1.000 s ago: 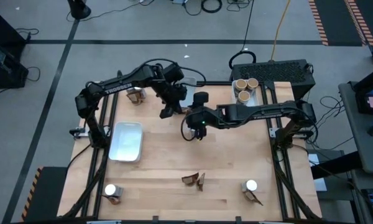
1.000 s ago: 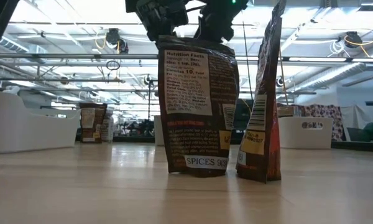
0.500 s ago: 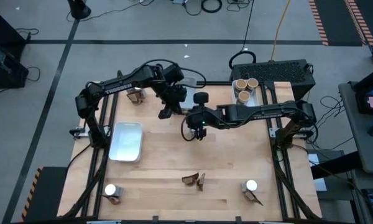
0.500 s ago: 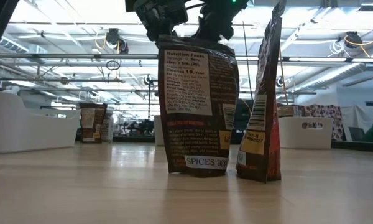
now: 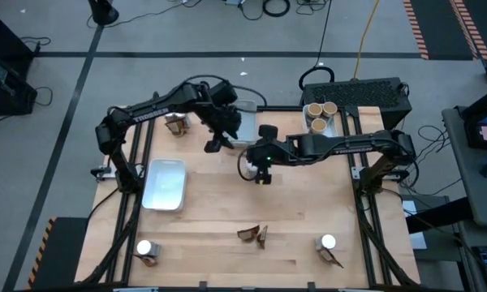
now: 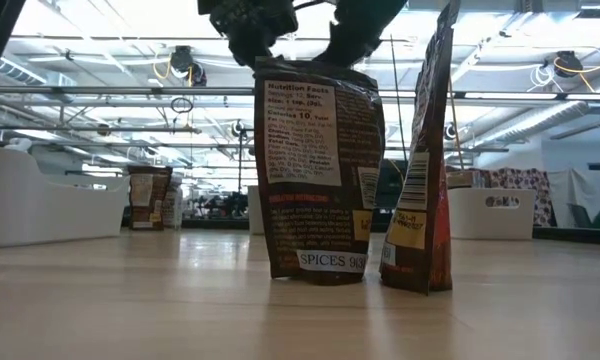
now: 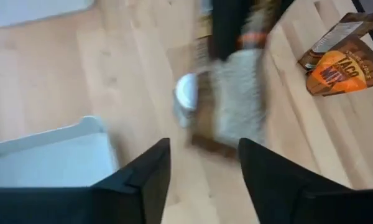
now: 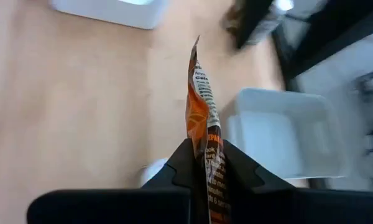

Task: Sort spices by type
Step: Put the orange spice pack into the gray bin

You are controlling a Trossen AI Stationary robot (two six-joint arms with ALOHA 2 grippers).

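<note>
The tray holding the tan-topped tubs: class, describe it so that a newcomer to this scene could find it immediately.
Start from the wooden table in the high view and go to its far right corner, beside the black box. There a small white tray holds three round tan-topped tubs. The larger white tray on the left has no tubs in it.

Orange-and-brown packet (image 8: 202, 118) pinched edge-on between the right gripper (image 8: 206, 163) fingers. White-capped jar (image 7: 187, 98) ahead of the open left gripper (image 7: 202, 163), taco packet (image 7: 342, 63) off to its side. Tan-topped tubs (image 5: 319, 114) beyond.
</note>
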